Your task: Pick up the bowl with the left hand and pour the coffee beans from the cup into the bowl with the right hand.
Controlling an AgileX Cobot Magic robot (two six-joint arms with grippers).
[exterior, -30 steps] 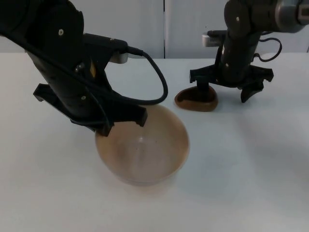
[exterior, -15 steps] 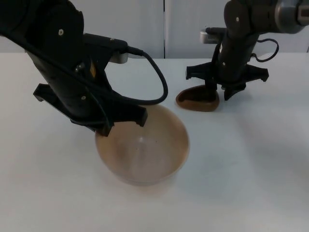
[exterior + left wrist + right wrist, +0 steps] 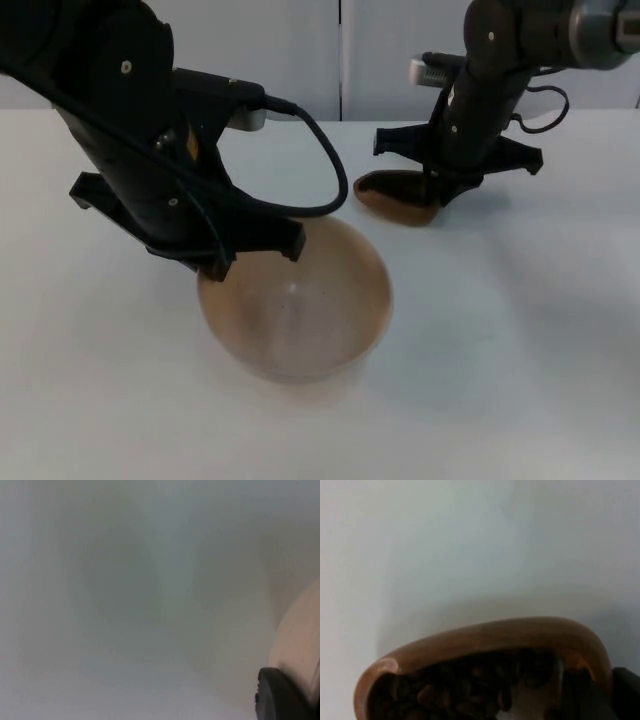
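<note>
A wide tan bowl [image 3: 295, 315] hangs just above the white table, casting a shadow beneath it. My left gripper [image 3: 216, 266] is shut on its back-left rim. In the left wrist view the pale bowl wall [image 3: 300, 635] lies beside a black fingertip [image 3: 280, 697]. A small brown cup [image 3: 393, 197] sits at the back right, tilted. My right gripper [image 3: 437, 188] is shut on its right rim. In the right wrist view the cup [image 3: 495, 635] is full of dark coffee beans [image 3: 455, 692], with one finger inside its rim and one outside.
The white table [image 3: 520, 350] stretches open in front and to the right of the bowl. The grey partition wall [image 3: 340, 50] closes off the back, just behind the right arm.
The right gripper's wide-spread fingers have closed onto the cup's rim, and the cup has shifted a little left and away. The left arm and bowl have stayed still.
</note>
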